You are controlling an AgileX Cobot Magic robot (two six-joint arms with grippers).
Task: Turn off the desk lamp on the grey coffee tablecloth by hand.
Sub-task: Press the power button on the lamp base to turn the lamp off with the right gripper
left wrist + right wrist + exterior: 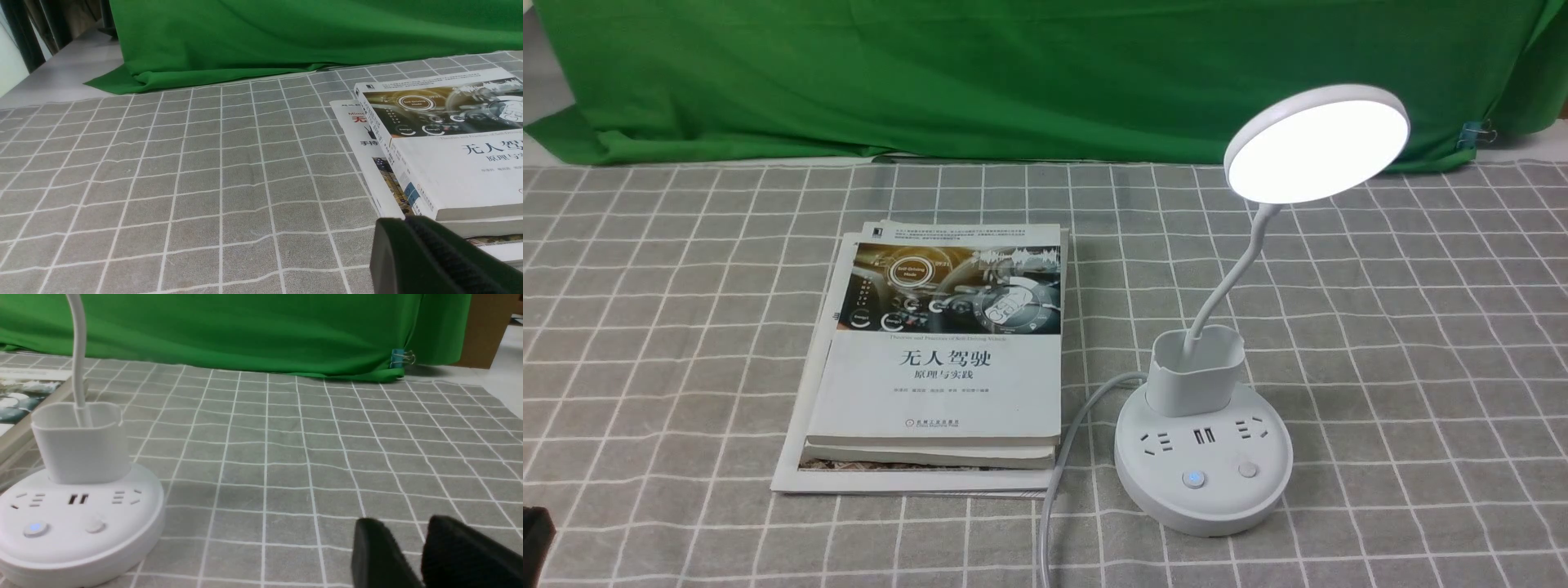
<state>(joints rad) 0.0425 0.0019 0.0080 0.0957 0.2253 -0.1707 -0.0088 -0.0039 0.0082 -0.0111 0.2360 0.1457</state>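
Observation:
The white desk lamp (1203, 469) stands on the grey coffee tablecloth (1421, 327) at the right, its disc head (1316, 143) lit. One button on the base (1193, 478) glows blue and a plain one (1247, 469) sits beside it. In the right wrist view the lamp base (77, 522) lies well off to one side of my right gripper (406, 522), which is open, empty and well above the cloth. My left gripper (404, 220) is shut on nothing, close to the corner of the book stack (449, 163). Neither hand touches the lamp.
A stack of books (939, 359) lies left of the lamp. The lamp's white cord (1062, 457) runs between them toward the front edge. A green cloth backdrop (1013, 73) hangs behind, with a binder clip (1474, 131) at its right end.

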